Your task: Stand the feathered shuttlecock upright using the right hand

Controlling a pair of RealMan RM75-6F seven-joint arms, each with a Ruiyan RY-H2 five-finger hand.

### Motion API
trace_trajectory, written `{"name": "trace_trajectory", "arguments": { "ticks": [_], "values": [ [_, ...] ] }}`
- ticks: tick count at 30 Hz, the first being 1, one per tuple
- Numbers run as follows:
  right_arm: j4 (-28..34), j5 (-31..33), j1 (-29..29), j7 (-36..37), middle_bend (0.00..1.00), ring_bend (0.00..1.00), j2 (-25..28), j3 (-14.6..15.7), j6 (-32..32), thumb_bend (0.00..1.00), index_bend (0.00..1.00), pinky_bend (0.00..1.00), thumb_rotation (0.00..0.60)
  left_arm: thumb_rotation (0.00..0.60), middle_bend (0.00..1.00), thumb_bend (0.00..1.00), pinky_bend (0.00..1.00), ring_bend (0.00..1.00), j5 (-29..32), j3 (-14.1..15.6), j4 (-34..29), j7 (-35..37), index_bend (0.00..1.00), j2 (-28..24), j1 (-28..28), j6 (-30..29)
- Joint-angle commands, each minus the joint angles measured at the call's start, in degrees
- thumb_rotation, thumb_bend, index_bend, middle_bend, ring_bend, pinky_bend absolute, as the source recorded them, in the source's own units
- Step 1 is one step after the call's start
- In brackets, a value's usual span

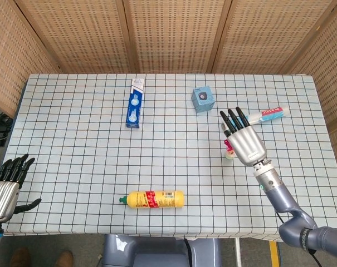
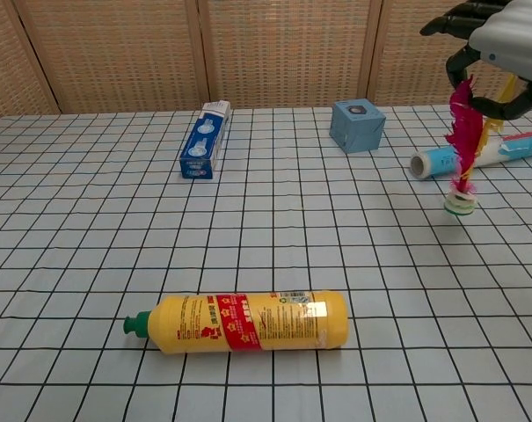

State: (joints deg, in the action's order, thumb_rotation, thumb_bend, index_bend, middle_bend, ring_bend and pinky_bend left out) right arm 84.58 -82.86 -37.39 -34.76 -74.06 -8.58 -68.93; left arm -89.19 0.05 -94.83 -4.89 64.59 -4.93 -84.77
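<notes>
The feathered shuttlecock, with magenta and yellow feathers and a green-and-white base, hangs almost upright with its base close to the table at the right. My right hand pinches the feather tips from above. In the head view the right hand covers most of the shuttlecock, and only the base and a bit of magenta feather show. My left hand rests open off the table's front left corner, holding nothing.
A yellow bottle lies on its side at the front. A blue toothpaste box and a blue cube sit at the back. A rolled tube lies just behind the shuttlecock. The table has a grid cloth.
</notes>
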Motion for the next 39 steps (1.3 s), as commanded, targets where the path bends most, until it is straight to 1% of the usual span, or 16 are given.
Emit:
{"name": "trace_trajectory", "arguments": {
  "ticks": [1,8,11,12,14,17,18,19,20,21,22,24,29,33,35,39],
  "values": [
    [-0.5,-2.0,0.1,-1.7,0.12,0.00,0.3,1.0,-0.9,0.72,0.80,0.00,0.600,0.600,0.00,0.00,0.00,0.00,0.0,0.0,0.0,0.0,0.00,0.0,0.0,0.0],
    [-3.6,-2.6,-0.6,-4.0,0.12,0.00,-3.1,2.2,1.2,0.71,0.80,0.00,0.600,0.600,0.00,0.00,0.00,0.00,0.0,0.1,-0.1,-0.4,0.00,0.2,-0.1,0.1],
    [-4.4,-3.1,-0.7,-5.0,0.12,0.00,-5.6,2.5,1.2,0.69,0.80,0.00,0.600,0.600,0.00,0.00,0.00,0.00,0.1,0.1,-0.1,-0.7,0.00,0.3,-0.1,0.1],
    [-4.3,-3.4,-0.7,-5.1,0.12,0.00,-6.1,2.5,0.8,0.66,0.78,0.00,0.600,0.600,0.00,0.00,0.00,0.00,0.1,0.0,-0.1,-0.7,0.00,0.3,0.0,0.1],
    [-3.9,-3.9,-0.5,-5.3,0.12,0.00,-6.8,2.2,-0.3,0.62,0.69,0.00,0.600,0.600,0.00,0.00,0.00,0.00,0.1,0.0,-0.1,-0.7,0.00,0.3,0.0,0.0],
    [-1.9,-4.2,0.1,-5.7,0.09,0.00,-7.1,1.7,-2.0,0.56,0.42,0.00,0.600,0.600,0.00,0.00,0.00,0.00,0.2,0.0,0.0,-0.6,0.00,0.3,0.0,0.1],
    [-1.2,-4.0,0.4,-6.3,0.07,0.00,-6.9,1.5,-2.4,0.49,0.28,0.00,0.600,0.600,0.00,0.00,0.00,0.00,0.2,0.0,0.0,-0.5,0.00,0.3,0.0,0.1],
    [-0.2,-3.8,0.6,-7.1,0.04,0.00,-6.7,1.3,-2.8,0.38,0.15,0.00,0.600,0.600,0.00,0.00,0.00,0.00,0.2,0.0,0.0,-0.5,0.00,0.2,0.0,0.0],
    [1.3,-3.3,1.0,-7.8,0.02,0.00,-6.3,1.0,-3.3,0.29,0.09,0.00,0.600,0.600,0.00,0.00,0.00,0.00,0.1,0.0,-0.1,-0.5,0.00,0.2,0.0,0.0],
    [2.3,-3.1,1.3,-8.1,0.01,0.00,-6.0,0.8,-3.6,0.14,0.02,0.00,0.600,0.600,0.00,0.00,0.00,0.00,0.0,0.1,-0.1,-0.4,0.00,0.2,0.0,-0.1],
    [3.1,-3.0,1.5,-8.2,0.00,0.00,-5.7,0.6,-4.0,0.05,0.00,0.00,0.600,0.600,0.00,0.00,0.00,0.00,-0.1,0.1,-0.1,-0.4,0.00,0.2,0.0,-0.1],
    [4.8,-2.9,2.0,-7.8,0.00,0.00,-4.7,0.3,-4.7,0.00,0.00,0.00,0.600,0.600,0.00,0.00,0.00,0.00,-0.3,0.2,-0.1,-0.2,0.00,0.1,0.1,-0.2],
    [7.7,-5.1,4.5,-1.4,0.00,0.00,0.5,0.4,-8.2,0.00,0.00,0.00,0.600,0.600,0.00,0.00,0.00,0.00,-0.8,0.3,-0.3,0.6,0.00,-0.3,0.3,-0.8],
    [8.2,-6.5,8.3,7.5,0.00,0.00,5.1,1.3,-12.4,0.00,0.00,0.00,0.600,0.600,0.00,0.00,0.00,0.00,-1.9,0.6,-0.5,1.1,0.00,-0.6,0.5,-1.6],
    [8.1,-5.1,11.7,14.7,0.00,0.00,7.4,1.9,-15.2,0.00,0.00,0.00,0.600,0.600,0.00,0.00,0.00,0.00,-2.2,0.8,-0.4,1.1,0.00,-0.6,0.6,-1.7],
    [5.6,-3.0,16.1,25.8,0.00,0.00,9.4,3.5,-16.7,0.00,0.00,0.00,0.600,0.600,0.00,0.00,0.00,0.00,-2.8,1.0,-0.2,1.4,0.00,-0.6,0.7,-2.0]
  ]
}}
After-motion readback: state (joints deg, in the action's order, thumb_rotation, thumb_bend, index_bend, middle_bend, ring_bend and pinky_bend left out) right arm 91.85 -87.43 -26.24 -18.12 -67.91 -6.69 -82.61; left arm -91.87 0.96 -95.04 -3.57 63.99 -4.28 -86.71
